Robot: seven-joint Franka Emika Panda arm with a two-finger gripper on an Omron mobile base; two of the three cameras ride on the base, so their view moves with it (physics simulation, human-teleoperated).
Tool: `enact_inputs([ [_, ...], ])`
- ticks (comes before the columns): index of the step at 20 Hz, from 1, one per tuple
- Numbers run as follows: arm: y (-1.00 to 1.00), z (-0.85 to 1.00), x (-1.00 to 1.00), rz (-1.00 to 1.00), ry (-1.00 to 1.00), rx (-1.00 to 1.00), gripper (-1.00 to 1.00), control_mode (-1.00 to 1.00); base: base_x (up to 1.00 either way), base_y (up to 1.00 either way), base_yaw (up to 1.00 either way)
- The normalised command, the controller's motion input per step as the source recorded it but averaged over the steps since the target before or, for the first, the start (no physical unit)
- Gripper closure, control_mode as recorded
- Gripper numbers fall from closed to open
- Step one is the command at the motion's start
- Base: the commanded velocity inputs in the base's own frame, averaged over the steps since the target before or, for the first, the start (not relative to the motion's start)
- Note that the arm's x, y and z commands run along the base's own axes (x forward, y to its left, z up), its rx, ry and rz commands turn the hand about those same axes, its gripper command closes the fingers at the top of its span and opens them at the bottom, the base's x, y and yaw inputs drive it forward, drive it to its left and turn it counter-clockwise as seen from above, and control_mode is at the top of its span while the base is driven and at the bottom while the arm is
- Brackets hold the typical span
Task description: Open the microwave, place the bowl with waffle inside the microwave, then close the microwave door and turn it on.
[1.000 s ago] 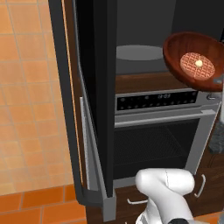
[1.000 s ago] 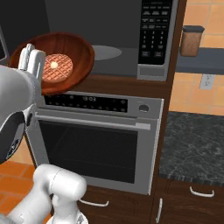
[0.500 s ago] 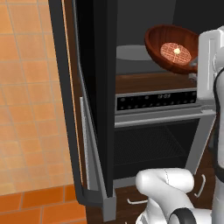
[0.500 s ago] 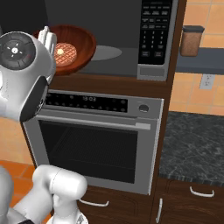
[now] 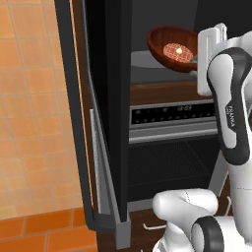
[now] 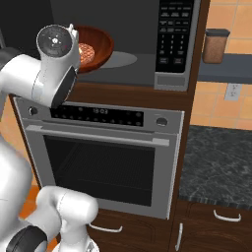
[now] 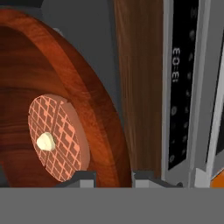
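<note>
Reddish-brown glossy round bowl [image 5: 173, 48] with checkered waffle [image 7: 59, 138] gripped by its rim, jaws of two-finger gripper [image 7: 113, 177] clamped narrow. Tilted, carried at mouth of grey-framed microwave cavity [image 6: 133, 29], above pale round turntable [image 6: 118, 59]. Wide black glass door [image 5: 103, 98] swung fully aside, leaving entry free. Probably needs levelling before setting down, lest waffle slide.

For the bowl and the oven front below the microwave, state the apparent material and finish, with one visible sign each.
Bowl: looks like glossy varnished wood, possibly glazed ceramic; reddish-brown with faint grain-like streaks and a sheen.
Oven front: apparently brushed metal, silver-grey frame, around a dark glass window.
</note>
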Motion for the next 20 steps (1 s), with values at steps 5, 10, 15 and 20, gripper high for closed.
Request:
enact_inputs([
  [5, 0.0, 0.0, 1.0, 0.04, 0.06, 0.0, 1.0, -1.0, 0.0, 0.0, 0.0],
  [10, 0.0, -0.09, 0.79, 0.03, 0.09, 0.0, 1.0, -1.0, 0.0, 0.0, 0.0],
  [15, 0.0, -0.18, 0.71, 0.0, 0.03, 0.0, 1.0, -1.0, 0.0, 0.0, 0.0],
  [20, 0.0, -0.11, 0.64, 0.0, 0.0, 0.0, 1.0, -1.0, 0.0, 0.0, 0.0],
])
